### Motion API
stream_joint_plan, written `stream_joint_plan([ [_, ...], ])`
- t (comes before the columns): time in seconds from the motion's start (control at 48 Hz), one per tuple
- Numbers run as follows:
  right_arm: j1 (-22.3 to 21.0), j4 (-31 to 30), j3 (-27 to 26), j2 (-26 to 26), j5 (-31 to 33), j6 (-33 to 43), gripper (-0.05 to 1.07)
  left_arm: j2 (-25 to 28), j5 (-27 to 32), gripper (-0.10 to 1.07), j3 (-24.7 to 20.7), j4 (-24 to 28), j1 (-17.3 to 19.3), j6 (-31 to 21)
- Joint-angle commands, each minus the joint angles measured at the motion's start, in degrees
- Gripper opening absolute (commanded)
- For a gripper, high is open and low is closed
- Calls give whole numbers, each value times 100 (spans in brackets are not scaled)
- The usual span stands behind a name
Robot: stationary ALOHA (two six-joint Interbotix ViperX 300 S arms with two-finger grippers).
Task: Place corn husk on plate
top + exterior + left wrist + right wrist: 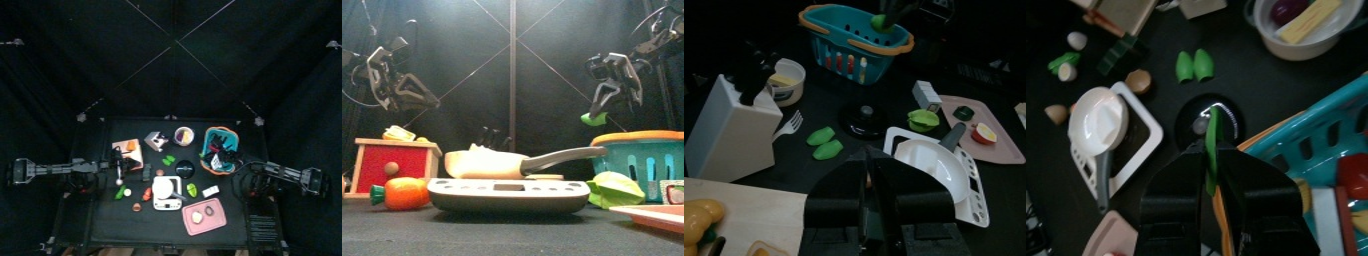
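The corn husk (210,189) (925,94), a small pale yellowish-white oblong piece, lay on the table, off the plate (213,222) (1005,148) and near its rear edge. The plate was pink, flat and rounded-square, and sat at the table's front right.

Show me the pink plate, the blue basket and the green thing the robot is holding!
pink plate (205,216), top view, bare middle of the plate.
blue basket (855,62), left wrist view, its front wall.
green piece (589,119), front view, its middle, under the right gripper.
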Motion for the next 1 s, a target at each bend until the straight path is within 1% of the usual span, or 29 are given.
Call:
stream_joint_plan([
  [0.0,633,360,-176,-211,132,0,51,9,-62,49,-88,9,-62,9],
  [0.042,1011,677,-176,-299,185,9,52,9,-62,49,-97,9,-70,9],
  [0.104,1450,1151,-132,-343,211,9,52,9,-62,49,-88,9,-79,9],
  [0.271,2373,2399,-53,-211,229,26,52,9,-62,49,-105,-9,-114,0],
  [0.333,2584,2689,-26,-123,255,149,52,9,-62,49,-105,-9,-132,0],
  [0.396,2716,2830,26,-35,360,396,52,9,-62,50,-105,-18,-167,0],
  [0.5,2900,2804,88,97,659,1230,52,9,-62,49,-105,-18,-220,0],
  [0.583,3023,2549,79,176,870,2021,52,9,-62,49,-105,-18,-229,0],
  [0.604,3085,2364,70,185,940,2338,52,9,-62,49,-105,-18,-229,0],
  [0.688,3305,1749,18,211,1151,3199,52,9,-62,50,-105,-18,-229,0],
  [0.75,3498,1213,-44,193,1318,3885,52,9,-62,49,-97,-18,-229,0],
  [0.792,3665,756,-114,193,1433,4491,52,9,-62,50,-97,-18,-237,-9],
  [0.938,4236,-694,-264,211,1652,6152,52,9,-62,50,-105,-26,-237,-9],
  [0.979,4447,-1213,-281,220,1740,6688,52,9,-62,49,-105,-18,-237,-9],
])
